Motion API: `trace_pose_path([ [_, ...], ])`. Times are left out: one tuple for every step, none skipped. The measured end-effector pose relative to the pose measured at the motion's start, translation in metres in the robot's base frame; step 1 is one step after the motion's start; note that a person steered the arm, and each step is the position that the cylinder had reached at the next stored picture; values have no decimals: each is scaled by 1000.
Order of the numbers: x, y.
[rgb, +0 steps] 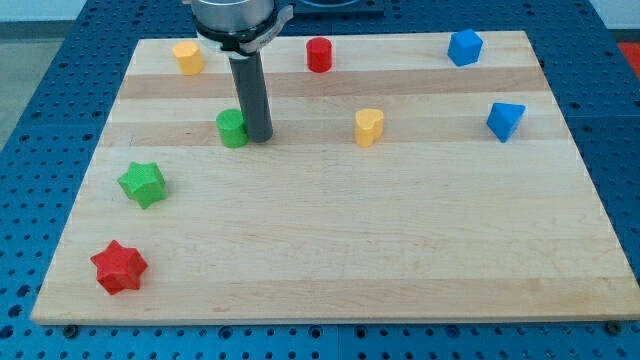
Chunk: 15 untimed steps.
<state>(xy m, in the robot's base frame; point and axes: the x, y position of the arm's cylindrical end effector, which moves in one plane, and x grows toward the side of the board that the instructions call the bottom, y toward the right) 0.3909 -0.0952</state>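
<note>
My dark rod comes down from the view's top and my tip (259, 136) rests on the wooden board (400, 240). It stands right against the right side of a green cylinder (232, 128). A yellow heart-shaped block (369, 126) lies well to the right of the tip. A green star (143, 184) sits down and to the left of it. Above the tip, a yellow block (187, 56) is near the top left and a red cylinder (319, 54) is at the top middle.
A red star (119, 266) lies near the bottom left corner. A blue block (465, 47) sits at the top right, and a blue triangular block (505, 120) is near the right edge. Blue perforated table surrounds the board.
</note>
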Motion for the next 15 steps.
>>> trace_pose_path([
  [0, -10],
  [0, -22],
  [1, -22],
  [4, -22],
  [4, -22],
  [16, -22],
  [23, -22],
  [22, -22],
  [7, -31],
  [-2, -60],
  [-2, -78],
  [-2, -78],
  [-2, -78],
  [-7, -78],
  [-14, -78],
])
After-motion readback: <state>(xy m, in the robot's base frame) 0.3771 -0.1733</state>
